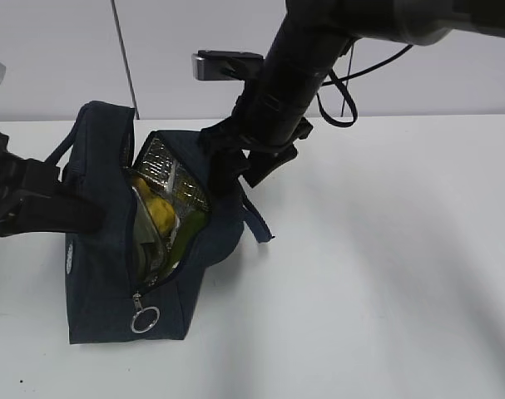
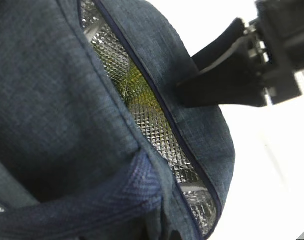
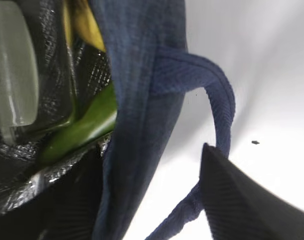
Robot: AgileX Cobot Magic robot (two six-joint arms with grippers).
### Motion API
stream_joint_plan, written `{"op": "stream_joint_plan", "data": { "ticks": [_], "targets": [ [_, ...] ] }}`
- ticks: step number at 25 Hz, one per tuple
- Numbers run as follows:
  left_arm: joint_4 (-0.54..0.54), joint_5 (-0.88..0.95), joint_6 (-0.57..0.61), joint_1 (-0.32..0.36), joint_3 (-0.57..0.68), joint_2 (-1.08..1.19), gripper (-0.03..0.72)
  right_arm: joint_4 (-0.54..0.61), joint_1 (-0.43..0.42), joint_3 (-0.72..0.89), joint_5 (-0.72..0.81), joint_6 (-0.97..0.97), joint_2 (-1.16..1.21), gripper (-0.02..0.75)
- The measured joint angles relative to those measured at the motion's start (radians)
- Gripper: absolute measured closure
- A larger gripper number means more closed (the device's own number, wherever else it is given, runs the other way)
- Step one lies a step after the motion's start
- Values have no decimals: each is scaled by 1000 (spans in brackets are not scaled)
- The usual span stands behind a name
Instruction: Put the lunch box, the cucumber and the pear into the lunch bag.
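The navy lunch bag [image 1: 102, 274] lies on the white table with its mouth gaping and silver lining showing. Inside it I see the yellow pear [image 1: 159, 214], the green cucumber [image 1: 190, 233] and the pale lunch box [image 3: 11, 75]. The cucumber [image 3: 81, 130] lies under the box, and the pear [image 3: 84, 22] is behind them. My left gripper [image 1: 90, 218] is shut on the bag's left wall by a handle [image 2: 116, 195]. My right gripper [image 1: 245, 170] is open and straddles the bag's right wall [image 3: 141, 75]. One finger is inside and the other finger [image 3: 242, 200] is outside, by the loop handle [image 3: 222, 100].
The zip's metal ring pull [image 1: 144, 318] hangs at the bag's near end. Bare white table [image 1: 385, 274] spreads to the right and front of the bag. A pale wall rises behind the table's far edge.
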Motion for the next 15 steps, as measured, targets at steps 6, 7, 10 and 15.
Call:
{"op": "stream_joint_plan", "data": {
  "ticks": [6, 7, 10, 15],
  "targets": [
    [0, 0, 0, 0, 0, 0, 703, 8, 0, 0, 0, 0, 18, 508],
    [0, 0, 0, 0, 0, 0, 703, 8, 0, 0, 0, 0, 19, 559],
    [2, -3, 0, 0, 0, 0, 703, 8, 0, -2, 2, 0, 20, 694],
    [-10, -20, 0, 0, 0, 1, 703, -5, 0, -46, 51, 9, 22, 732]
  ]
}}
